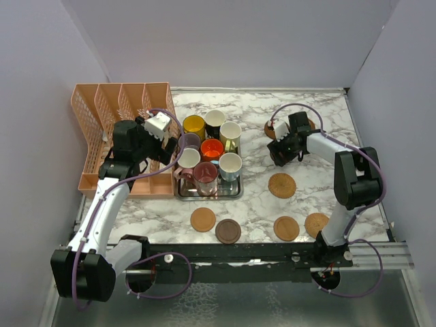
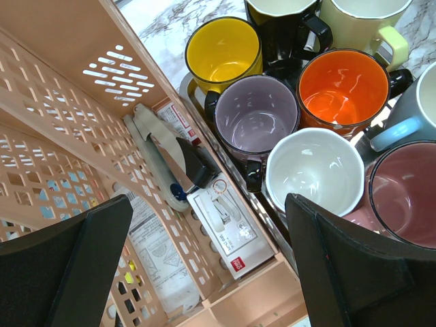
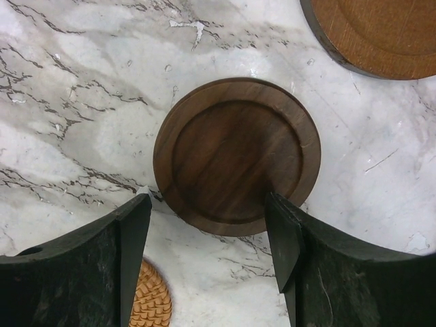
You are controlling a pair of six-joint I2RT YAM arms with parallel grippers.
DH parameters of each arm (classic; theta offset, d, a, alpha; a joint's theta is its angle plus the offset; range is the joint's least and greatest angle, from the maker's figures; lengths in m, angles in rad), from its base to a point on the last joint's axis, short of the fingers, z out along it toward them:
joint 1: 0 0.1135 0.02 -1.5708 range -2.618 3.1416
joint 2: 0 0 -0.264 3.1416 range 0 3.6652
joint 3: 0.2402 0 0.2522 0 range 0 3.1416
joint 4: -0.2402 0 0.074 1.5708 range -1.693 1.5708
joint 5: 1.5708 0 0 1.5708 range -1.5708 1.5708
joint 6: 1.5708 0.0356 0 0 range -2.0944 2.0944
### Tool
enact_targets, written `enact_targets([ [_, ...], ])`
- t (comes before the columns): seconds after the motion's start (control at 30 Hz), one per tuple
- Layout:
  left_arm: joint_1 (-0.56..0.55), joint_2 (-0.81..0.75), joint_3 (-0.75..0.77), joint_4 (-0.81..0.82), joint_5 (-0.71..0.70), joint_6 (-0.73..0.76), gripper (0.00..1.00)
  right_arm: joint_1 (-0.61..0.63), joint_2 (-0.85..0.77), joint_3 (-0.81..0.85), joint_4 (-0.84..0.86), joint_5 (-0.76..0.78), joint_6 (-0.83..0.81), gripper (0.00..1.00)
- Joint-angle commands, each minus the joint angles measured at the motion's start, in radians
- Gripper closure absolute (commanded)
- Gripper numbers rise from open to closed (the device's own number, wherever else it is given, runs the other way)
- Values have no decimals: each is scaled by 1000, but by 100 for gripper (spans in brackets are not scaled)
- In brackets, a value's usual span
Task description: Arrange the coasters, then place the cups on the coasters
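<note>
- The right claw is hovering part-open over a dark walnut round wooden coaster and is clasping nothing; one fingertip is overlapping the disc's rim while the other is standing just outside it
- That coaster is lying flat on the white marbled bench, toward its far right corner; if the claw descends like this, the overlapping finger is likely to press on the rim, tipping or skidding the disc instead of gripping it
- The disc is sitting thin and flush on the stone, so a pinch at its edge is risking a slip
- A second brown wooden coaster is lying near, and a tan woven coaster is showing at the near side, partly hidden by a finger, so a skid could end in a knock or an overlap
- The left claw is hanging wide open and empty above the right edge of the peach organiser, beside the rectangular steel tray
- The pink-white mug and purple mug are crowding together with the other mugs, so a finger dropping between them is likely to shove a neighbour
- The other finger is hanging over the peach perforated plastic organiser and could snag its wall
</note>
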Motion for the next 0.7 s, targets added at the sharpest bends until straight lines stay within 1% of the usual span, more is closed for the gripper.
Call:
enact_targets([
  [0.0, -3, -14, -1, -2, 30, 4, 1, -1, -1, -22, -61, 21, 20, 33],
  [0.2, -3, -24, -5, -4, 28, 6, 1, 0, 32, 26, -64, 21, 33, 33],
  [0.37, -2, -25, -7, -3, 26, 6, 1, 0, -12, 64, -54, -7, 40, 29],
  [0.53, -2, -25, -5, -4, 27, 6, 1, 1, -89, 100, -68, -91, 49, 25],
  [0.67, -2, -24, -5, -3, 30, 7, 1, 12, -157, 73, -86, -184, 42, 24],
])
